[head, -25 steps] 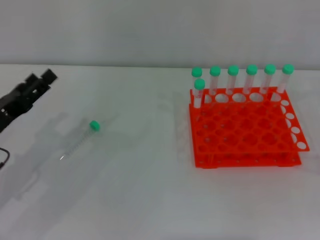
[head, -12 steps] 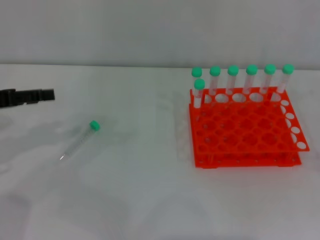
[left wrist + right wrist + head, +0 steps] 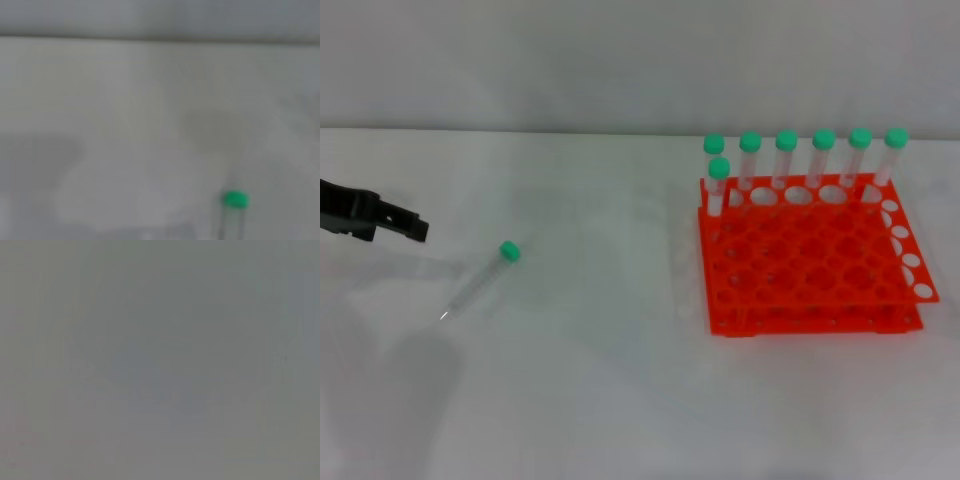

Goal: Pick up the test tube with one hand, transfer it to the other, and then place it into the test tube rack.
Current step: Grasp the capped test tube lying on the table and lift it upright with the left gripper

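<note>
A slim clear test tube (image 3: 478, 281) with a green screw cap lies on its side on the white table (image 3: 600, 380), cap toward the far side and pointed tip toward the near side, slanting slightly to the robot's left. It lies alone, touched by nothing.

The left gripper (image 3: 408, 226), black, enters from the left edge of the head view and hangs well above the table, near the tube but apart from it, on the tube's left and a little farther back. Whether its fingers stand apart or together cannot be told from here (only a dark, narrow profile shows). In the left wrist view the tube's green cap (image 3: 235, 199) appears low in the picture with the clear body running out of the picture edge; no fingers show there.

The test tube rack (image 3: 810, 255), bright orange with two tiers and a grid of round holes, stands on the robot's right side of the table, well apart from the loose tube. Seven green-capped tubes (image 3: 786, 160) stand upright in it: six along the back row and one just in front of the leftmost.

The right gripper appears in no view; the right wrist view shows only a featureless grey field.
</note>
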### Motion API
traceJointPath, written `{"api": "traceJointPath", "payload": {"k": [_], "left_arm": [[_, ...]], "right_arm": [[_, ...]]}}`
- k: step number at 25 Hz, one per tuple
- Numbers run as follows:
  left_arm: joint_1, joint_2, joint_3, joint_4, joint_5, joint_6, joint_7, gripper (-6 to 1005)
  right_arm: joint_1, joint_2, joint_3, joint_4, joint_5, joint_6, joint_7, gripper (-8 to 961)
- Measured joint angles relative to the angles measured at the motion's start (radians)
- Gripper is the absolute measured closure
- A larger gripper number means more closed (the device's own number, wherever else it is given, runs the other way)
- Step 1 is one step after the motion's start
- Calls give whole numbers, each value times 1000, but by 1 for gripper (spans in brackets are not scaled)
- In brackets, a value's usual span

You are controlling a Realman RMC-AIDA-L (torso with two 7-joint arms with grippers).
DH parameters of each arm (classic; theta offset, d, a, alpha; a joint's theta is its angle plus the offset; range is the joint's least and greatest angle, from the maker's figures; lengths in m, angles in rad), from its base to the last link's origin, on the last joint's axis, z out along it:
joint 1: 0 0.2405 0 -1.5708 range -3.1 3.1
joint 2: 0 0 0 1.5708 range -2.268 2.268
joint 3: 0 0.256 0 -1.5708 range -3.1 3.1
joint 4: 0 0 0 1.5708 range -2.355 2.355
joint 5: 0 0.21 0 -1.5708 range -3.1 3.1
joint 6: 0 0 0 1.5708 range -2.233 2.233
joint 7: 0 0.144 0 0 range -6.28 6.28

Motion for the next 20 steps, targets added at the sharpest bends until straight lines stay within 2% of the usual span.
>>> {"api": "traceJointPath", "payload": {"k": [6, 9, 13, 20], "left_arm": [[-106, -83, 0, 12, 191, -120, -49, 140], [-144, -113, 0, 55, 280, -165, -86, 155], [-179, -134, 0, 136, 384, -228, -170, 213], [-198, -143, 0, 232, 515, -322, -252, 232]], "right_arm": [[-1, 0, 4, 2, 1, -1, 2, 83], [-1, 0, 5, 2, 0, 0, 2, 83], [0, 2, 5, 2, 0, 2, 2, 83], [1, 0, 5, 2, 0, 2, 2, 84]]}}
